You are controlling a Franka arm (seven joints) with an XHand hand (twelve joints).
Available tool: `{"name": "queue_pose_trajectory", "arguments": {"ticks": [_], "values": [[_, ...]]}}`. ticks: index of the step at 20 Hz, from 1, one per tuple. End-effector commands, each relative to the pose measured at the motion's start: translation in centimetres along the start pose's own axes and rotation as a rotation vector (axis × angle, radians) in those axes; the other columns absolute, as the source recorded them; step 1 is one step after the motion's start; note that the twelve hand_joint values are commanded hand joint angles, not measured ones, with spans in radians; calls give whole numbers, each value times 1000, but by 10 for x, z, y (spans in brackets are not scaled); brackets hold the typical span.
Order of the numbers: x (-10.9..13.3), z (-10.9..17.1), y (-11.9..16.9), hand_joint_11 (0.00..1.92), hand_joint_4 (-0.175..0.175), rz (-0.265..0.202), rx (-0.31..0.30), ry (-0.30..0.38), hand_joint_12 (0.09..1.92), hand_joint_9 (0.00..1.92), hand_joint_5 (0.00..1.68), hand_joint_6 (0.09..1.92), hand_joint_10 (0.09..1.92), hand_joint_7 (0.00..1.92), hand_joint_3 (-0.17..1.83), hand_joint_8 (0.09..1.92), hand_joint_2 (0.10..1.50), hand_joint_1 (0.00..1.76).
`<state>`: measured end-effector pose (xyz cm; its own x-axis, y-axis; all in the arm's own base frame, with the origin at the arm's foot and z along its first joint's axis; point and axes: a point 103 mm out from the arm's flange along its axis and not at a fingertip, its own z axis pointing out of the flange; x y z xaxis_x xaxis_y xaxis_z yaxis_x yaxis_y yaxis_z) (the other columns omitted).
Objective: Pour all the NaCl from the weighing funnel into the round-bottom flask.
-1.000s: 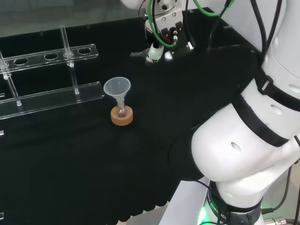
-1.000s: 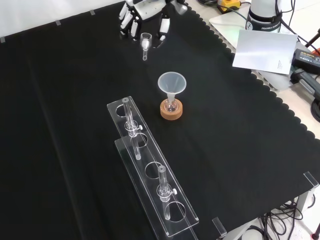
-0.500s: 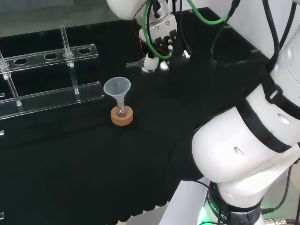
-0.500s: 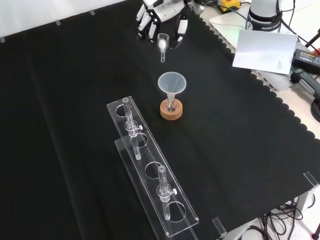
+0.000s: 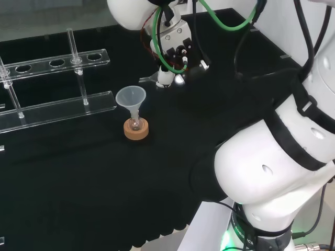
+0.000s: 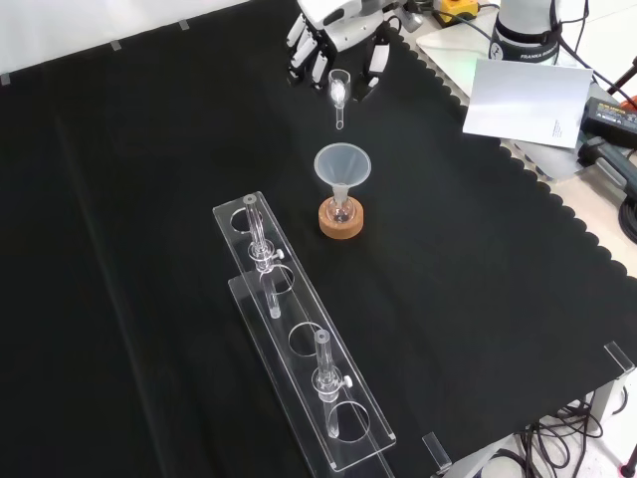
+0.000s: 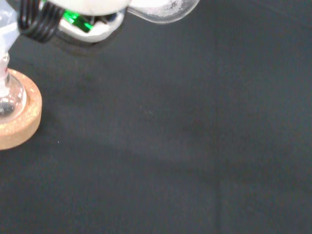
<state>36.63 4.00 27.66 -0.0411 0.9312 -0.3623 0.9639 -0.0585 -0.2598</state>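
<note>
Hand [image 6: 343, 40] gripped weighing funnel [image 6: 339, 92], white powder inside, beyond plastic funnel [image 6: 342, 167] on flask in cork ring [image 6: 341, 221], front view.

I count one weighing funnel [image 6: 339, 90], one plastic funnel [image 6: 342, 165], one cork ring [image 6: 341, 221], one tube rack [image 6: 299, 339], one sheet of paper [image 6: 525, 102].

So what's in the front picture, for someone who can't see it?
A robot hand holds a small glass scoop with white powder above a clear funnel. The funnel sits in a little flask on a cork ring, beside a clear tube rack.
</note>
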Motion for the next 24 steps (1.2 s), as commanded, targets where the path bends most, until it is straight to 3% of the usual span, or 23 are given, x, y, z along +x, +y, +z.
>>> {"name": "queue_pose_trajectory", "arguments": {"ticks": [1,24], "values": [[4,4,3,735,175,9,37,-50,1113,945,1329,530,360,559,559,664,686,1131],[22,-7,17,742,175,19,76,-181,1110,948,1321,547,360,553,566,666,684,1130]]}}
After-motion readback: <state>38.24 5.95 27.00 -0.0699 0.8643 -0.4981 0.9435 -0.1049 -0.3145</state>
